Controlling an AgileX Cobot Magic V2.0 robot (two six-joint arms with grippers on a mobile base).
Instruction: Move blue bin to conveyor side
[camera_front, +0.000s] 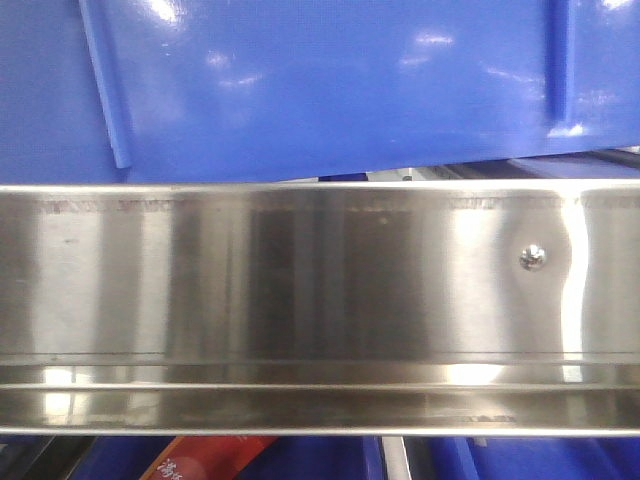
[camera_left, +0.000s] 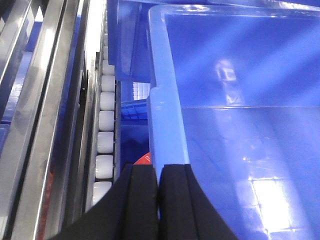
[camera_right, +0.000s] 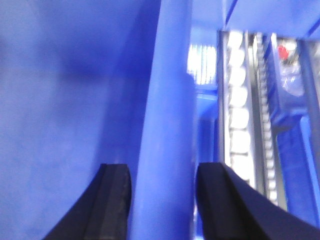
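The blue bin (camera_front: 330, 90) fills the top of the front view, its glossy ribbed wall just above a steel rail. In the left wrist view I look into the bin (camera_left: 240, 125), and my left gripper (camera_left: 159, 172) is shut just above the rim of its left wall, with only a blue sliver between the black pads. In the right wrist view my right gripper (camera_right: 162, 172) is open and straddles the bin's thick rim (camera_right: 165, 125), one finger inside and one outside, with a thin gap at the outer finger. The conveyor side is out of view.
A shiny stainless-steel rail (camera_front: 300, 280) with a screw (camera_front: 532, 257) spans the front view. Rows of white rollers (camera_left: 106, 125) (camera_right: 239, 115) and steel rails run beside the bin. Another blue crate (camera_left: 132, 112) and a red item (camera_left: 145, 159) lie below.
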